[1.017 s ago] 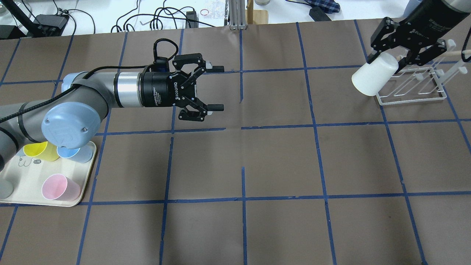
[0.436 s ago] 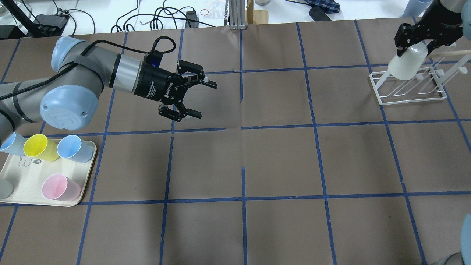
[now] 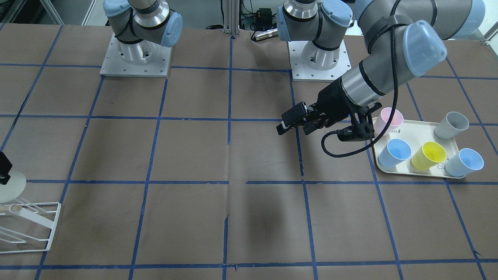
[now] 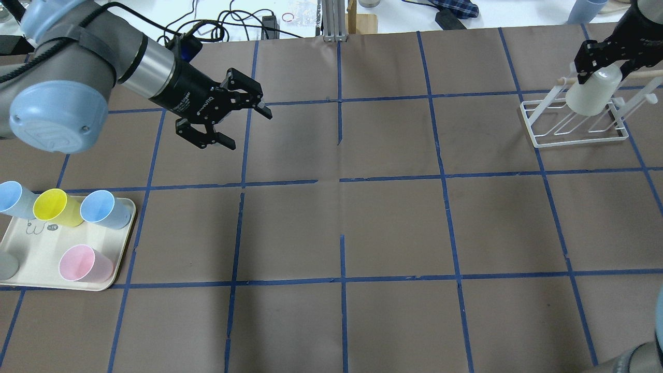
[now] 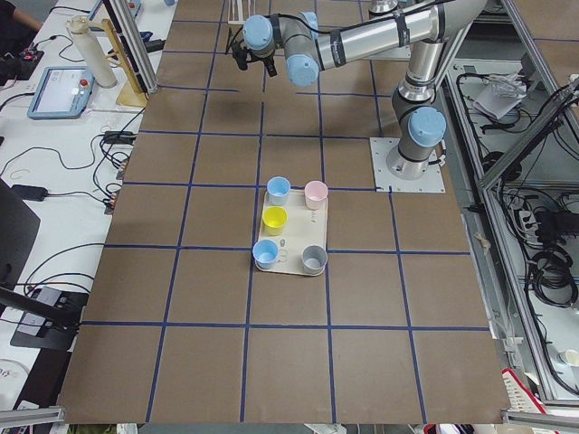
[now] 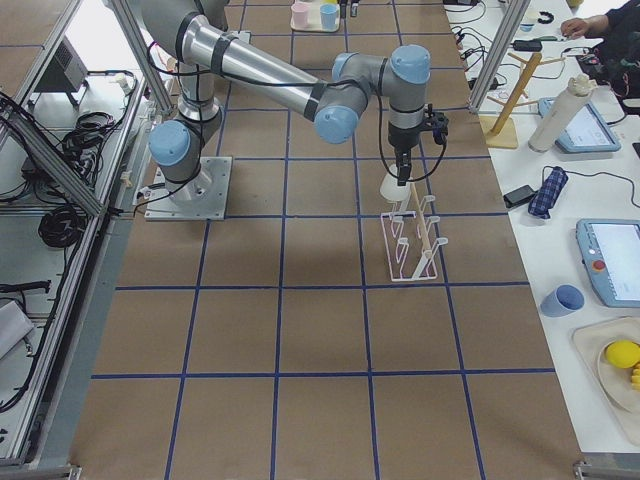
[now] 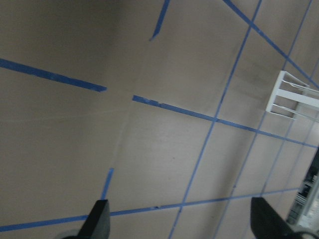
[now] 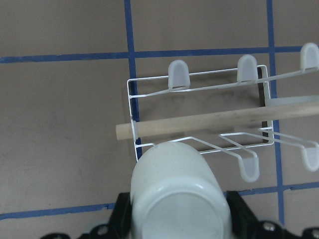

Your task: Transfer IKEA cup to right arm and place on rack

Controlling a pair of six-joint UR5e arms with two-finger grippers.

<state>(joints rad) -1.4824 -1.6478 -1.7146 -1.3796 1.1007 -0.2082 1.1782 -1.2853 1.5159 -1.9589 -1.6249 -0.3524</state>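
The off-white IKEA cup (image 4: pixel 590 96) hangs mouth down in my right gripper (image 4: pixel 600 70), which is shut on its upper part. It sits over the left end of the white wire rack (image 4: pixel 580 141), close to the prongs and the wooden dowel (image 8: pixel 224 121). I cannot tell whether it touches a prong. The cup also shows in the right wrist view (image 8: pixel 177 189) and at the left edge of the front view (image 3: pixel 11 186). My left gripper (image 4: pixel 247 129) is open and empty above the table at the far left.
A cream tray (image 4: pixel 31 248) at the front left holds a yellow cup (image 4: pixel 54 207), a pink cup (image 4: pixel 83 263), blue cups (image 4: pixel 103 209) and a grey cup (image 3: pixel 451 124). Cables and gear lie beyond the table's far edge.
My right gripper has swung the cup from tilted beside the rack's left end to mouth down over the rack. My left arm has drawn back to the left, still open.
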